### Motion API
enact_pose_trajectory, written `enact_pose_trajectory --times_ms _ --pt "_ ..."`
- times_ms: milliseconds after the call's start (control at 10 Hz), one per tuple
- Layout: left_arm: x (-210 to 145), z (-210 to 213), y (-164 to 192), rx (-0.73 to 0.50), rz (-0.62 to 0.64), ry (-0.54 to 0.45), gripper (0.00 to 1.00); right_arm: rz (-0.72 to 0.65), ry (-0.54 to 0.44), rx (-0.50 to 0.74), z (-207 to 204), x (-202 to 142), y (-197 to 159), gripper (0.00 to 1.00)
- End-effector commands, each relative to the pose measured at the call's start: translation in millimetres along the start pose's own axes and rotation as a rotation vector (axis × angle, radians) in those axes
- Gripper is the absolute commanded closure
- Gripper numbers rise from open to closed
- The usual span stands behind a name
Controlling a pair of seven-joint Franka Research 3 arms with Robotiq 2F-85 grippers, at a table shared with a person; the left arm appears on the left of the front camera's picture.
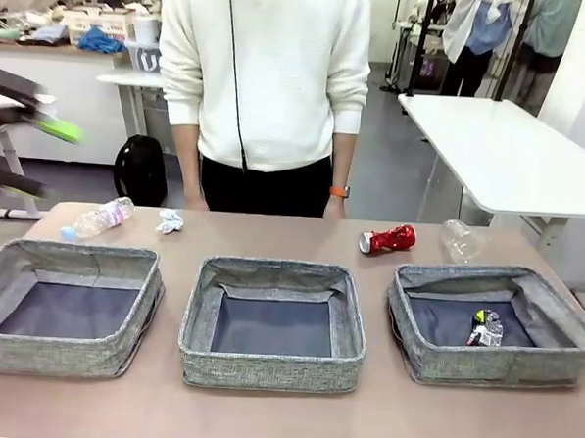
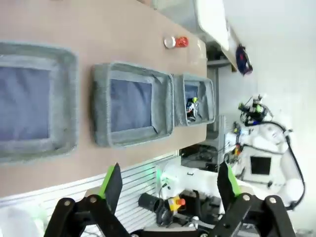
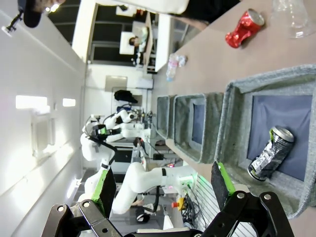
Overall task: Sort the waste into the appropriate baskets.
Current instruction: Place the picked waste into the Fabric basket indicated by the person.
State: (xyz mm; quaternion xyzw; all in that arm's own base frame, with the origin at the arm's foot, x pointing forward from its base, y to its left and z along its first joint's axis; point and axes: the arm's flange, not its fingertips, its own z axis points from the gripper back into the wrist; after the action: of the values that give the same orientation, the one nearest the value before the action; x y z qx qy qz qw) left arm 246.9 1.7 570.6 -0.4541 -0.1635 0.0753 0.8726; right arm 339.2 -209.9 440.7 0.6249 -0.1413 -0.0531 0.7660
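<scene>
Right claw (image 3: 162, 171) agape; red can (image 1: 387, 240) lies (crosswise).

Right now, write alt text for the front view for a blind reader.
Three grey baskets sit in a row on a table, the right basket holding a silver-black can. Behind them lie a plastic bottle, a paper wad, a red can and another clear bottle; a person stands beyond.

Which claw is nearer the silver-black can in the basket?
Right. The right claw hangs open right by the basket holding the silver-black can. The left claw is up by the left-end basket, the whole row away from the can.
</scene>
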Motion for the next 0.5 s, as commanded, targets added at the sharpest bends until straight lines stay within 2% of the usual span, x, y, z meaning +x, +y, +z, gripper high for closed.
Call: enact_pose_trajectory --times_ms 0,100,200,400 --pt "-97 -13 100 -0.038 0.084 -0.014 0.0 0.029 0.006 0.002 0 -1 1 0.0" --pt "-119 -27 130 -0.106 0.12 0.01 0.0 0.029 0.006 0.002 0 -1 1 0.0" --pt "-5 31 25 -0.016 0.061 -0.016 0.0 0.029 0.006 0.002 0 -1 1 0.0" --pt "-5 31 25 -0.016 0.061 -0.016 0.0 0.029 0.006 0.002 0 -1 1 0.0"
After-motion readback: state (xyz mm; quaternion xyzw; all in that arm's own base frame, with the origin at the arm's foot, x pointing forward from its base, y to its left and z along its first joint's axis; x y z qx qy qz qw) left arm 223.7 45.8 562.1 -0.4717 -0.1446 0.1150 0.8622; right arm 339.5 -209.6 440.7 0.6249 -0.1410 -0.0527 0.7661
